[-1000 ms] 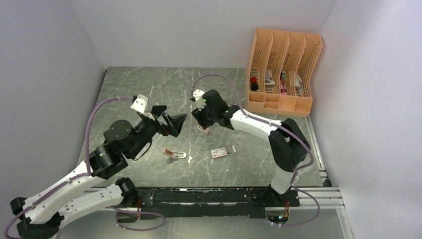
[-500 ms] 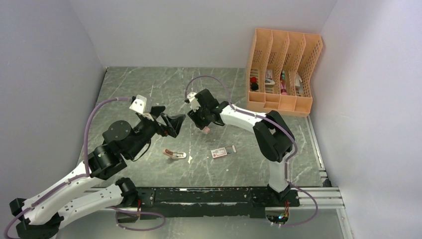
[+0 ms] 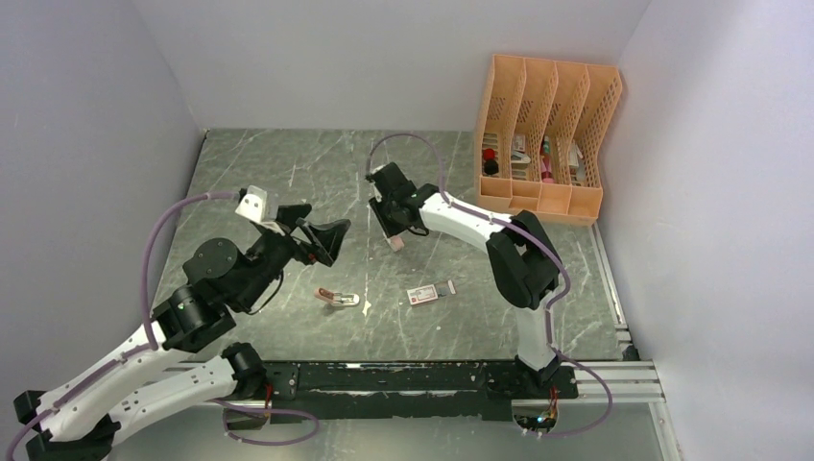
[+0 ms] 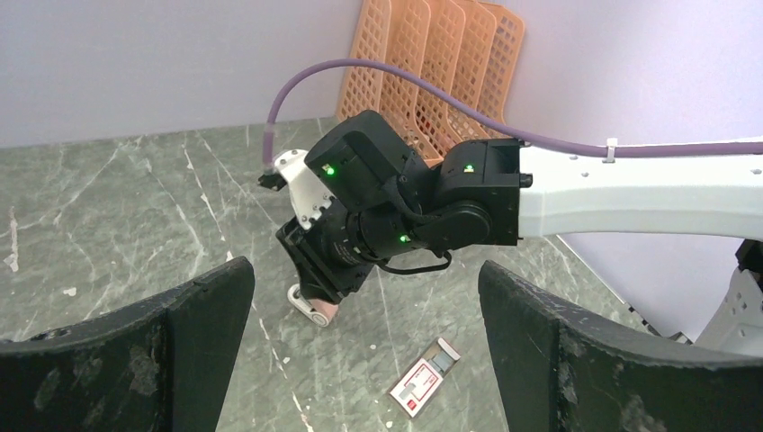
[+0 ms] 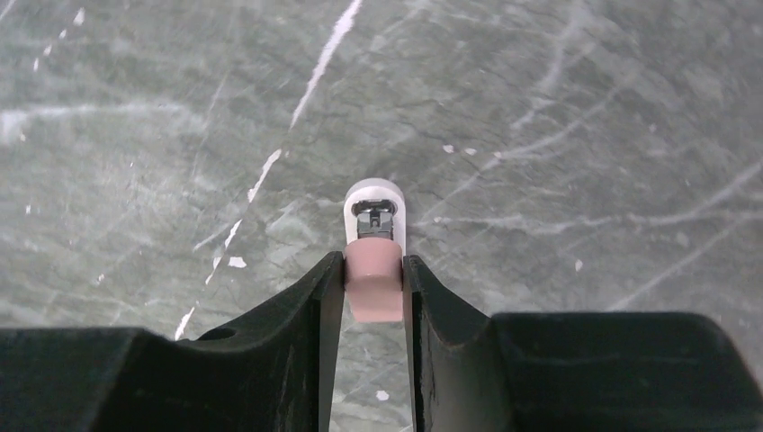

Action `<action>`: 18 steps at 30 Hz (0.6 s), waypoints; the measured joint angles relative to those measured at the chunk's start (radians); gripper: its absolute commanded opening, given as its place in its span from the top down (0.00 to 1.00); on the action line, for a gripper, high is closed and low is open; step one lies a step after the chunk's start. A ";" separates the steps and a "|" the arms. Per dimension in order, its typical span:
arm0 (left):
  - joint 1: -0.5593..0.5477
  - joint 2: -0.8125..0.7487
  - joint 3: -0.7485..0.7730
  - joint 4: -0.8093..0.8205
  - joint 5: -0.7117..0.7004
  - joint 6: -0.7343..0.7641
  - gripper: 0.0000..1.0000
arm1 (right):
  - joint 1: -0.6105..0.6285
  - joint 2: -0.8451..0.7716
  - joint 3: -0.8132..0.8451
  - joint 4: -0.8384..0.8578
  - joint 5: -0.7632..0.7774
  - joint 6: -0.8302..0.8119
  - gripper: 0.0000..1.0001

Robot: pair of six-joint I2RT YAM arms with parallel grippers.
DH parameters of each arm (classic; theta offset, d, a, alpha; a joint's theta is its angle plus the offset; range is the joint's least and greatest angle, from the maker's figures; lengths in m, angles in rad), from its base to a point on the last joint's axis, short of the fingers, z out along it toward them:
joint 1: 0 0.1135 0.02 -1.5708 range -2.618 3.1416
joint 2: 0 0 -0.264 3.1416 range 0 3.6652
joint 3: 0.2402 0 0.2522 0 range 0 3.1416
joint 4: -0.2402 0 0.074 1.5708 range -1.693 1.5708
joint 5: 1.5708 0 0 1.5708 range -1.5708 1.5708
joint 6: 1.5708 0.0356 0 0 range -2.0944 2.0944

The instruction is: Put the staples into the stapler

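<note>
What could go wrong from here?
The right fingers pinch only the pink end of the stapler, so it may twist or slip when lifted. The left fingers, wide open, hang close to the right arm, so the two arms could bump.

Two matching robot arms. The white-shelled left arm point(image 3: 115, 360) has smooth plastic links joined by round matte-black motor housings, and the white-shelled right arm point(image 3: 470, 226) is built the same way. A glossy purple cable point(image 3: 158, 235) loops along each arm. On the right arm it is pinned by a small white cable tie point(image 4: 611, 148). Small green lights point(image 4: 329, 168) glow on the right wrist. The left gripper point(image 3: 322, 240) has broad, scuffed black fingers point(image 4: 576, 360). The right gripper point(image 3: 393, 230) has slimmer black fingertips point(image 5: 315, 351).
</note>
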 measured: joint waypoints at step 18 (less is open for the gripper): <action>0.000 0.004 0.000 -0.020 -0.002 0.001 0.01 | -0.004 -0.002 -0.027 -0.064 0.119 0.286 0.44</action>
